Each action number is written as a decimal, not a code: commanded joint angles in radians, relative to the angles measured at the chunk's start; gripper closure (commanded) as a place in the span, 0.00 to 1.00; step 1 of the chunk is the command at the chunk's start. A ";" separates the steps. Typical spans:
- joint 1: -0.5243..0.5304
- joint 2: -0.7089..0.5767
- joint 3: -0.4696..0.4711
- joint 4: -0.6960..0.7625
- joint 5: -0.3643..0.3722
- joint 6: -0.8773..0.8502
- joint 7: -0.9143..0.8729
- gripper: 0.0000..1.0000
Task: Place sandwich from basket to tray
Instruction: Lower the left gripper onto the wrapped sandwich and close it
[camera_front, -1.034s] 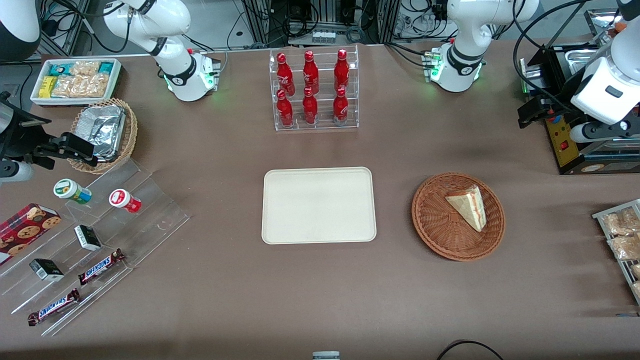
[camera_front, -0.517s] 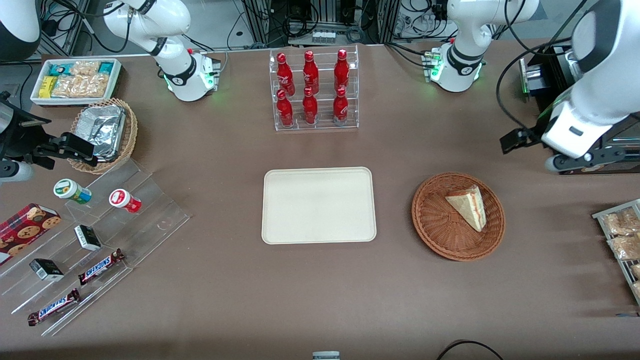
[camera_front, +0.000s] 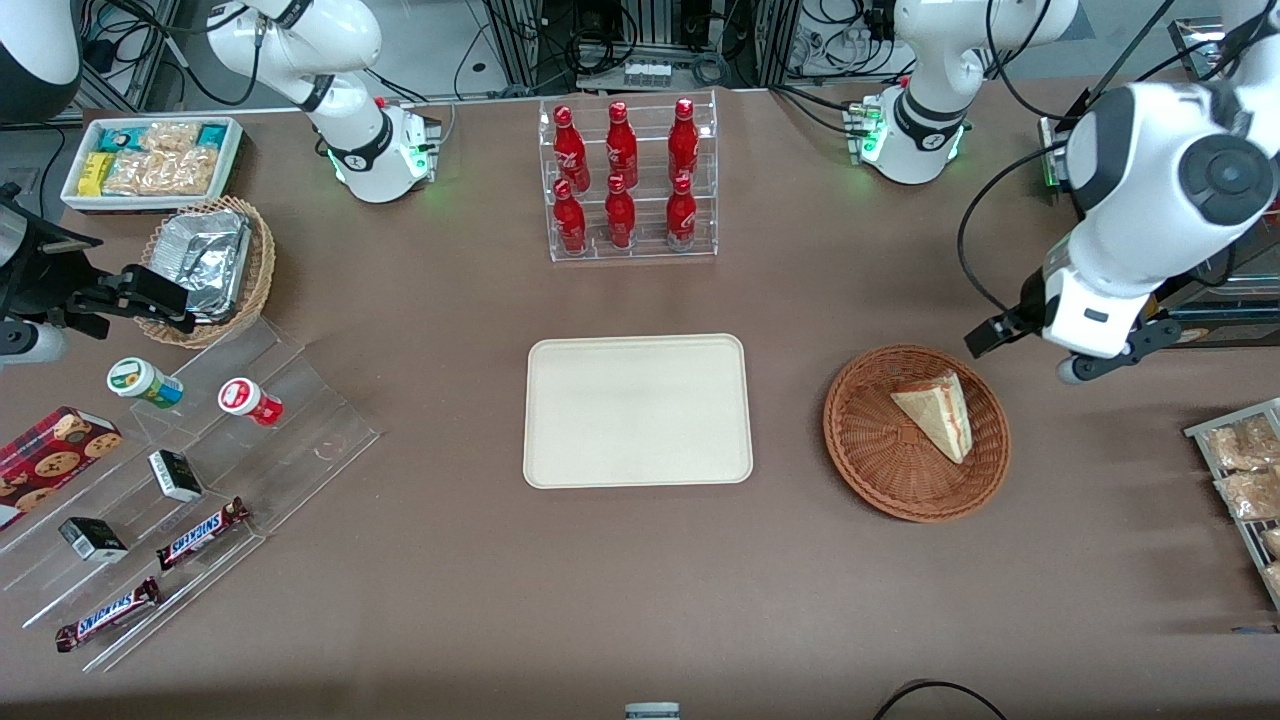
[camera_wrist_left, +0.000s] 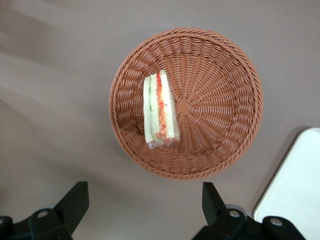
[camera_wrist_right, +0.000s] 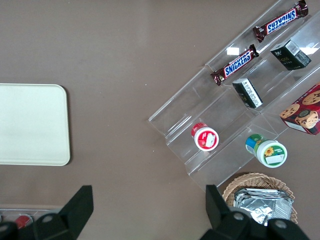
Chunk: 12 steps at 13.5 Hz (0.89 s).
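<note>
A wide bench (camera_front: 420, 300) covered in plain brown material fills the scene, with cable-strewn racks along its edge farthest from the front camera. The wide, shallow, round reddish-brown woven wicker basket (camera_front: 880, 455) sits on the bench toward the working arm's end. In it lies the small triangular sandwich of pale white bread (camera_front: 935, 413), its red-orange and green filling stripes showing along the cut edge in the left wrist view (camera_wrist_left: 160, 110); it rests on the basket's woven floor near the rim, off the basket's centre. The flat cream-beige rectangular tray with rounded corners (camera_front: 637, 410) lies near the middle of the bench, well apart from the basket, with bare brown surface between them; one rounded corner of it shows in the left wrist view (camera_wrist_left: 295, 185).

The left arm's claw (camera_wrist_left: 145, 210) hangs in the air above the bench just beside the basket, clear of the rim and touching nothing. Its two dark fingers (camera_wrist_left: 75, 202) stand wide apart with nothing between them. In the front view the arm's white wrist body (camera_front: 1085, 300) sits just beside the basket's rim on the working arm's side, a little farther from the camera than the sandwich.

Farther from the front camera than the tray stands a clear acrylic tiered rack of six red bottles (camera_front: 627, 180).
</note>
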<state>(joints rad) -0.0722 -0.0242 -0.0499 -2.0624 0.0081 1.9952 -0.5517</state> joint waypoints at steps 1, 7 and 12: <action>0.002 0.047 -0.005 -0.074 0.013 0.150 -0.083 0.00; 0.000 0.188 -0.005 -0.090 0.013 0.329 -0.174 0.00; 0.002 0.233 -0.004 -0.150 0.013 0.441 -0.217 0.02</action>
<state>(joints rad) -0.0725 0.1960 -0.0509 -2.1896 0.0081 2.3959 -0.7250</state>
